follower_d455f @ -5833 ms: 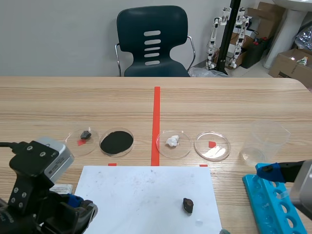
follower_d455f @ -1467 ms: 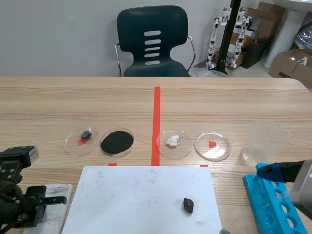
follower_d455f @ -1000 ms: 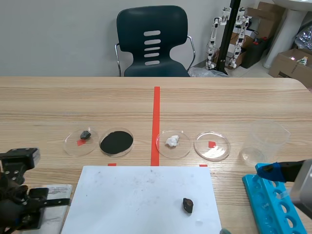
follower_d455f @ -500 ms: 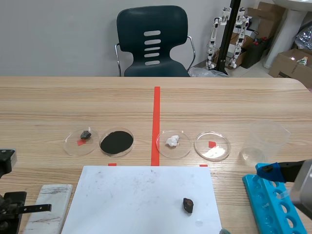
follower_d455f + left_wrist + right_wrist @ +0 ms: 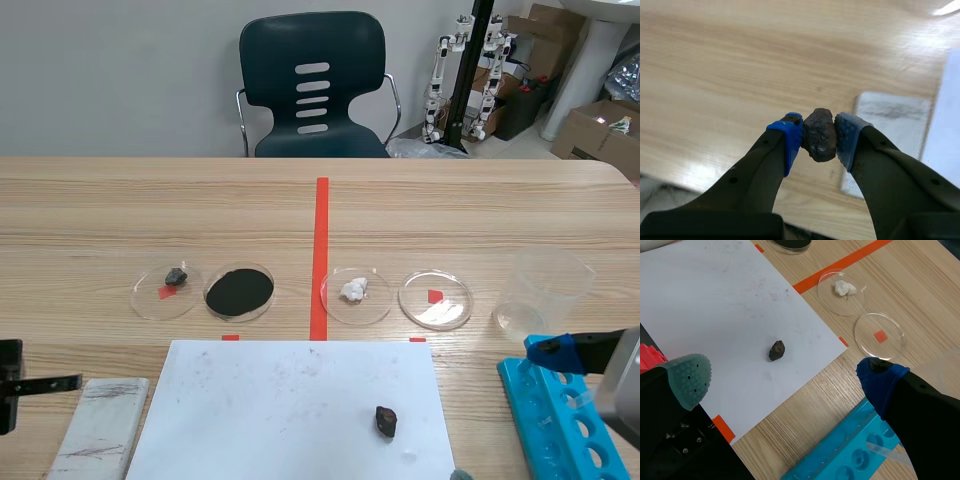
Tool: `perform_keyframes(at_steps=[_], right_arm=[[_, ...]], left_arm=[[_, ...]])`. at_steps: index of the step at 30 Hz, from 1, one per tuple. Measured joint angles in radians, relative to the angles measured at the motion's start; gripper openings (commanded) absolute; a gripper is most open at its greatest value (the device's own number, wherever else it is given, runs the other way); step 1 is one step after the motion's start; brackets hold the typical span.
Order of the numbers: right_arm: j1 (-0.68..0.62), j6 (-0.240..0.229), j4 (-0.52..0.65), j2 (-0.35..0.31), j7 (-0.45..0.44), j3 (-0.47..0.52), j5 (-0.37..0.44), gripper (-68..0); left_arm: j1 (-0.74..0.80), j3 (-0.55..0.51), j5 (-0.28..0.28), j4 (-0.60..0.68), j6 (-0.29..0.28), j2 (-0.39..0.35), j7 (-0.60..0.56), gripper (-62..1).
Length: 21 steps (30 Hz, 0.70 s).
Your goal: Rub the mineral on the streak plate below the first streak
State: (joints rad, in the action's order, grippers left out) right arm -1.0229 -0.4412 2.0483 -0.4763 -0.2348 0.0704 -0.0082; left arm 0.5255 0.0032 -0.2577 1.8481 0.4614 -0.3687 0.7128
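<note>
Left wrist view first: the left end effector point(image 5: 818, 136) has its blue-padded fingers clamped on a dark lumpy mineral point(image 5: 819, 134), pinched squarely between the pads. The stone hangs over the bare wood of the tabletop point(image 5: 715, 65), and it looks clear of the surface. Just ahead and off to one side lies the white rectangular streak plate point(image 5: 900, 127), partly hidden behind one finger and not touching the mineral. A dark smear point(image 5: 890, 112) runs across the plate's far end.

In the scene view the plate sits just beside the white paper sheet point(image 5: 290, 400). The dark smear shows at its far end, and a fainter grey mark point(image 5: 88, 452) sits toward the end nearer the robot.

Over on the other side, the right end effector point(image 5: 785, 382) gapes wide and holds nothing. It hovers above the sheet, where a small dark rock point(image 5: 776, 350) lies on its own.

So where are we? The grasp is done and the first streak is on the plate. I cannot tell whether the fainter mark counts as the second stroke. If it doesn't, the mineral has yet to go over the plate, press down on the robot's side of the dark smear, and drag across.
</note>
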Motion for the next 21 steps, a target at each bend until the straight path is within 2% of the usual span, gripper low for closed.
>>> perform_keyframes(at_steps=[6, 12, 16, 21], right_arm=[[0.000, 0.000, 0.000, 0.000, 0.000, 0.000, 0.000, -6.7], [0.000, 0.000, 0.000, 0.000, 0.000, 0.000, 0.000, -6.7], [0.000, 0.000, 0.000, 0.000, 0.000, 0.000, 0.000, -6.7], [0.000, 0.000, 0.000, 0.000, 0.000, 0.000, 0.000, -6.7]], left_arm=[[0.104, -0.003, -0.015, 0.095, -0.224, 0.000, -0.239, -48.3], [0.206, -0.003, -0.037, 0.174, -0.420, 0.000, -0.397, -48.3], [0.264, -0.003, -0.036, 0.223, -0.521, 0.000, -0.438, -48.3], [0.323, -0.003, -0.035, 0.269, -0.588, 0.000, -0.484, -48.3]])
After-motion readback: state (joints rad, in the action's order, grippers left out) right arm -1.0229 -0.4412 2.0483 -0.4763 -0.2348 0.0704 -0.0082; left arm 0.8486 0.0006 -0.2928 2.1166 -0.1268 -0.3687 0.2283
